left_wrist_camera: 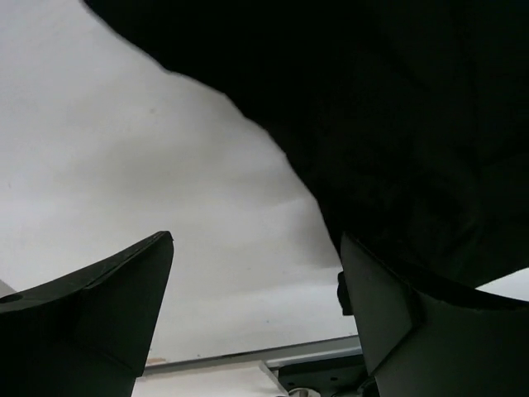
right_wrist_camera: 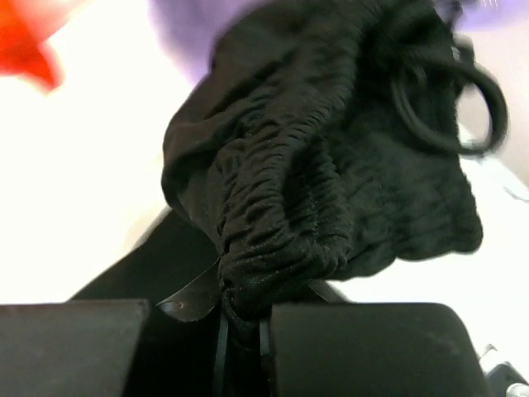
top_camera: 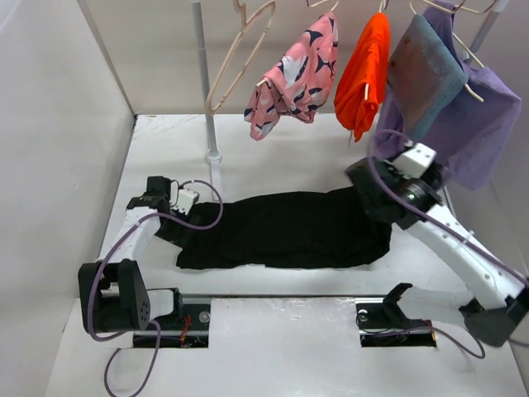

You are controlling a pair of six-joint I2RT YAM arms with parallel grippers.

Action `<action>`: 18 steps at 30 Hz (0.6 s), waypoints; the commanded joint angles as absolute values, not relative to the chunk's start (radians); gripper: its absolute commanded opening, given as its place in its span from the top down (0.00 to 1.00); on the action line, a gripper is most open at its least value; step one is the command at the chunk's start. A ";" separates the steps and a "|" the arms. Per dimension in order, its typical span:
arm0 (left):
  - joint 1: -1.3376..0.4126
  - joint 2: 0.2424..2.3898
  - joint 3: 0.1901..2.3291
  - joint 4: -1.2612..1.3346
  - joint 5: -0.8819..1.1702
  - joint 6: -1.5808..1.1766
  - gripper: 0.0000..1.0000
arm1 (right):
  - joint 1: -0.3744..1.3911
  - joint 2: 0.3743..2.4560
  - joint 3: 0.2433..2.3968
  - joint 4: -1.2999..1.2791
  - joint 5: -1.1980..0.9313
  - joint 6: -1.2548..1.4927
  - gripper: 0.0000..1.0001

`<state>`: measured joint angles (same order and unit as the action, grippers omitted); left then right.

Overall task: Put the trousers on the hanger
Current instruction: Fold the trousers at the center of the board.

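The black trousers lie stretched across the table. My right gripper is shut on their gathered elastic waistband at the right end, holding it high above the table. My left gripper is open at the left end of the trousers. Its fingers straddle bare table, with the black cloth by the right finger. The pale beige hanger hangs empty on the rail at the back, left of the pink garment.
A pink patterned garment, an orange garment and a purple garment hang on the rail at the back. The white rack pole stands behind the trousers. White walls close the left side.
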<state>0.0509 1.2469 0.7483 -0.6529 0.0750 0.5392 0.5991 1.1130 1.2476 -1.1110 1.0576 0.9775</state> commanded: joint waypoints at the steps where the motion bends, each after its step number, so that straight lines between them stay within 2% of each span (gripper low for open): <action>1: 0.006 1.247 0.776 -0.671 0.074 0.514 0.21 | 0.856 1.214 1.435 -1.383 1.226 1.251 1.00; 4: -0.009 1.317 0.701 -0.526 -0.163 0.483 0.41 | 1.021 1.380 1.540 -1.384 1.271 1.305 1.00; 5: -0.009 1.347 0.690 -0.500 -0.193 0.474 0.54 | 1.117 1.425 1.627 -1.384 1.272 1.316 1.00; 7: 0.000 1.420 0.690 -0.482 -0.192 0.454 0.62 | 1.179 1.586 1.733 -1.384 1.284 1.316 1.00; 8: 0.000 1.431 0.690 -0.482 -0.175 0.445 0.62 | 1.221 1.644 1.847 -1.384 1.284 1.316 1.00; 9: 0.000 1.431 0.702 -0.492 -0.157 0.436 0.62 | 1.238 1.754 1.902 -1.384 1.273 1.316 1.00; 13: 0.000 1.364 0.703 -0.503 -0.115 0.425 0.62 | 1.304 1.961 2.126 -1.375 1.223 1.257 1.00; 15: 0.000 1.350 0.703 -0.503 -0.127 0.425 0.62 | 1.324 2.012 2.169 -1.277 1.168 1.174 1.00; 18: 0.000 1.341 0.703 -0.521 -0.138 0.425 0.62 | 1.335 2.036 2.103 -1.037 1.033 1.017 1.00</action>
<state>-0.0040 1.3811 0.7109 -0.5117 -0.1318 0.4461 1.3254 2.0583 2.0987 -1.2427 1.1336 1.1633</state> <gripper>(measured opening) 0.381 0.112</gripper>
